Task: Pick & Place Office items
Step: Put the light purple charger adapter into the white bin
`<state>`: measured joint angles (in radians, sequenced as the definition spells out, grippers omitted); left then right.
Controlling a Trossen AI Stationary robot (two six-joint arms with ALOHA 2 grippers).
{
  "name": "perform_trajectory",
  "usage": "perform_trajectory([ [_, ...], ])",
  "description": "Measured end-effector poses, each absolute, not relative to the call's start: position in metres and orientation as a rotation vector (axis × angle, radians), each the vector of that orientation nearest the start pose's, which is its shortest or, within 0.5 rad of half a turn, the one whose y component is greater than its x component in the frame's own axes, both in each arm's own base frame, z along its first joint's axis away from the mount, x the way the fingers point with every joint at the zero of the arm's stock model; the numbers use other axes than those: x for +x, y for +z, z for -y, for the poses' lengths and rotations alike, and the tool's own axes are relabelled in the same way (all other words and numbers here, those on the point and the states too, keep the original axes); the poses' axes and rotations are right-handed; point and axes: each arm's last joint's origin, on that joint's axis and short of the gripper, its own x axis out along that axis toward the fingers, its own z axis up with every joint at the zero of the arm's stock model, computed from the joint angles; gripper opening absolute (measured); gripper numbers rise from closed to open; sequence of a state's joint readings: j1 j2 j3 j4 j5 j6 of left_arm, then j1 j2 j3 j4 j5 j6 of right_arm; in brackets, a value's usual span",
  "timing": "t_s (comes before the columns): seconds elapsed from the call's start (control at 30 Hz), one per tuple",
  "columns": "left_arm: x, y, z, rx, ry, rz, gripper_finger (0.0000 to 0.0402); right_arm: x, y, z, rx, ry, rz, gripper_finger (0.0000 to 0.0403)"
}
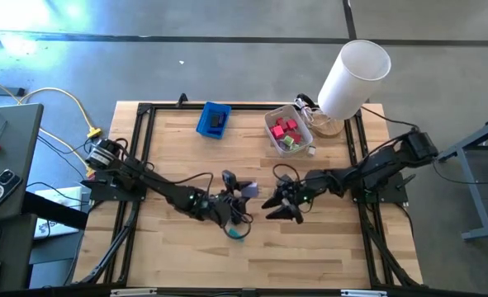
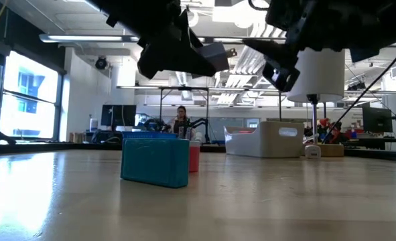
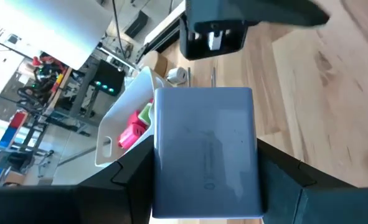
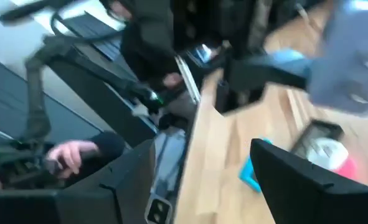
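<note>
My left gripper [image 1: 242,191] is near the table's middle, shut on a grey-blue rectangular block [image 3: 205,155], held above the wood; the block also shows in the high view [image 1: 249,190] and the low view [image 2: 214,53]. My right gripper [image 1: 281,206] is open and empty, just right of the block, also raised [image 2: 285,67]. A teal block [image 1: 237,233] rests flat on the table below my left gripper, nearer the front edge [image 2: 155,161]. A small red-pink piece [image 2: 194,158] stands behind it. The translucent bin [image 1: 303,142] at the far right holds red, pink and green pieces. My left gripper pinches the grey-blue block between its two fingers, one on each long side [image 3: 165,180]. The block's broad face is toward the wrist camera and its far end [image 3: 202,93] sticks out past the fingertips. The block is lifted clear of the table.
A blue tray [image 1: 214,120] lies at the far middle. A tall white cylinder [image 1: 355,70] stands at the far right corner beside the bin. A black frame [image 1: 144,165] borders the table. A person's hand [image 4: 71,152] shows beyond the table's edge.
</note>
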<state>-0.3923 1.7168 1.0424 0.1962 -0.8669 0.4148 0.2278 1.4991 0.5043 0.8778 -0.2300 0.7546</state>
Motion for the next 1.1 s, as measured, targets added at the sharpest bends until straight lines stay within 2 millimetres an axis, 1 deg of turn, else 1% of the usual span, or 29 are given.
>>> perform_trajectory([
  [0.1, 0.345, 0.218, 0.119, 0.685, 0.382, -0.487, 0.0198, 0.266, 0.180, -0.068, 0.708, 0.330, -0.360, 0.0252],
  [0.2, 0.345, 0.218, 0.119, 0.685, 0.382, -0.489, 0.0198, 0.263, 0.177, -0.063, 0.673, 0.178, -0.383, 0.0252],
  [0.3, 0.345, 0.219, 0.119, 0.682, 0.383, -0.484, 0.0198, 0.263, 0.173, -0.059, 0.633, 0.044, -0.357, 0.0252],
  [0.43, 0.345, 0.219, 0.119, 0.677, 0.385, -0.477, 0.0198, 0.266, 0.179, -0.056, 0.550, -0.054, -0.245, 0.0252],
  [0.5, 0.345, 0.220, 0.119, 0.674, 0.384, -0.473, 0.0198, 0.267, 0.182, -0.057, 0.509, -0.043, -0.203, 0.0252],
  [0.57, 0.345, 0.219, 0.119, 0.674, 0.384, -0.473, 0.0198, 0.268, 0.188, -0.058, 0.508, -0.015, -0.153, 0.0252],
  [0.63, 0.345, 0.219, 0.119, 0.674, 0.384, -0.473, 0.0198, 0.268, 0.189, -0.057, 0.514, -0.014, -0.141, 0.0252],
  [0.77, 0.345, 0.220, 0.119, 0.671, 0.385, -0.469, 0.0198, 0.269, 0.188, -0.054, 0.536, -0.054, -0.136, 0.0252],
  [0.93, 0.347, 0.220, 0.114, 0.677, 0.390, -0.475, 0.0198, 0.276, 0.178, -0.048, 0.598, -0.064, -0.133, 0.0252],
  [1.03, 0.349, 0.220, 0.110, 0.666, 0.385, -0.474, 0.0198, 0.284, 0.179, -0.047, 0.614, -0.027, -0.105, 0.0252],
  [1.1, 0.350, 0.220, 0.109, 0.659, 0.380, -0.469, 0.0198, 0.291, 0.179, -0.046, 0.602, -0.018, -0.116, 0.0252],
])
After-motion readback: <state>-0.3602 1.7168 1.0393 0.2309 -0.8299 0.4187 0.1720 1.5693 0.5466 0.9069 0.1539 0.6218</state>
